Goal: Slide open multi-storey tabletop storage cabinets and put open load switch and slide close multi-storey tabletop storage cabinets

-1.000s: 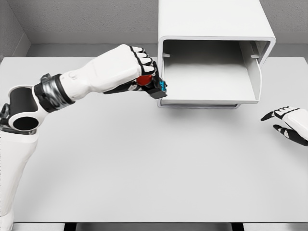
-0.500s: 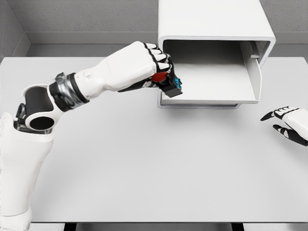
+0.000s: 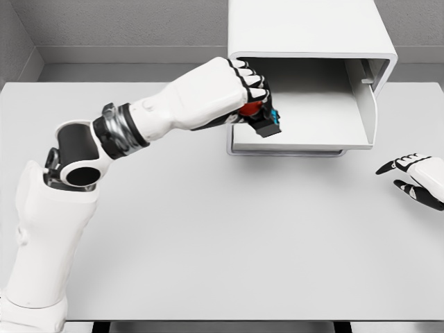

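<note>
Your left hand (image 3: 232,87) was clenched around the load switch (image 3: 262,119), held above the left end of the open drawer (image 3: 305,132). Your right hand (image 3: 416,177) rested loosely open on the table (image 3: 208,229), far right. You needed to lower the switch well inside before releasing.

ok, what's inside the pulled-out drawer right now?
Nothing rests on the drawer floor that shows. The left hand, gripping the load switch, hovers over its left end and covers that corner.
</note>
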Action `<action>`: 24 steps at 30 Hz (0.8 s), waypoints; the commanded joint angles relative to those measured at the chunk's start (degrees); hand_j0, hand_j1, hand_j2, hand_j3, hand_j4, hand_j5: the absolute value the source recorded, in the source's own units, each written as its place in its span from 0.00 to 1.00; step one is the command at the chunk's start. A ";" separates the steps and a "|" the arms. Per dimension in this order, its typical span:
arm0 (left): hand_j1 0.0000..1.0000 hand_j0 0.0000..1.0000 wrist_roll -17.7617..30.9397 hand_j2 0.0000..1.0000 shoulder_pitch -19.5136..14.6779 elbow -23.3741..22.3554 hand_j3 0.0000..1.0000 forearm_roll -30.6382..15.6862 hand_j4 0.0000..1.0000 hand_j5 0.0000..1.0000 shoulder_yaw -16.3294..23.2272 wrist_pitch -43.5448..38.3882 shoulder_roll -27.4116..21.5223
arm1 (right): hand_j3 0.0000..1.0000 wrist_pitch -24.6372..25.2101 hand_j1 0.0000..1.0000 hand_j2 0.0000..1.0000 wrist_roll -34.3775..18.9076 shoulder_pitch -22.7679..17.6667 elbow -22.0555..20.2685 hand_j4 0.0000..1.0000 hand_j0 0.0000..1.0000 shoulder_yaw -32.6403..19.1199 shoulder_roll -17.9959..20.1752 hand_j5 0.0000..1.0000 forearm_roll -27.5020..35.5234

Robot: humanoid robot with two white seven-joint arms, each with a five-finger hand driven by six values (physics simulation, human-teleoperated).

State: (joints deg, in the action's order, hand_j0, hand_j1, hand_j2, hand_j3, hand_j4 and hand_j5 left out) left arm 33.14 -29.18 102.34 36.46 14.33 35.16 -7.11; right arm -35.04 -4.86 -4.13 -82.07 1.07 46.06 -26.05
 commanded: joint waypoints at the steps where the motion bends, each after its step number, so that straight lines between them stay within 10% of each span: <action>1: 0.38 0.38 -0.01 0.38 0.00 -0.73 0.38 0.54 0.38 0.38 -0.01 -0.16 1.14 | 0.58 0.04 0.58 0.58 0.02 0.00 -0.02 0.58 0.58 -0.02 0.08 0.58 0.39; 24: 0.38 0.38 0.08 0.38 -0.44 -5.22 0.38 10.74 0.38 0.38 0.78 -0.16 7.11 | 0.58 0.04 0.58 0.58 0.11 0.00 -0.20 0.58 0.58 0.07 0.08 0.58 0.39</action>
State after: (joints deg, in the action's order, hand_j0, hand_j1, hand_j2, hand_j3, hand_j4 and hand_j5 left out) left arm 33.26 -29.62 97.90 46.53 15.09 35.18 -0.08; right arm -35.04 -4.85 -4.13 -82.24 1.16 46.06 -26.05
